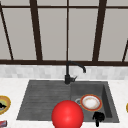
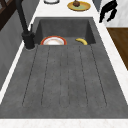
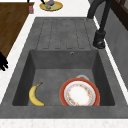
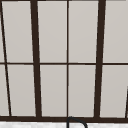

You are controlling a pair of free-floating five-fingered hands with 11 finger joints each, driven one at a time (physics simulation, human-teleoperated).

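One banana (image 3: 35, 95) lies on the floor of the sink basin (image 3: 51, 61), curved, near the front wall. One plate (image 1: 91, 102) with a red-orange rim and white centre rests in the same basin, just beside the banana and partly over the drain.

One black hand (image 1: 98, 118), the right one, hangs at the basin's front edge, at about 5 o'clock from the plate in the front view. Its fingers (image 2: 110, 15) point downward, loosely spread and holding nothing; the banana lies below them and apart from them.

One black faucet (image 1: 68, 72) stands at 12 o'clock behind the sink. One red ball (image 1: 67, 114) sits at 6 o'clock in the front view. On the white surface (image 3: 17, 53), one yellow dish (image 1: 3, 104) rests at 9 o'clock.
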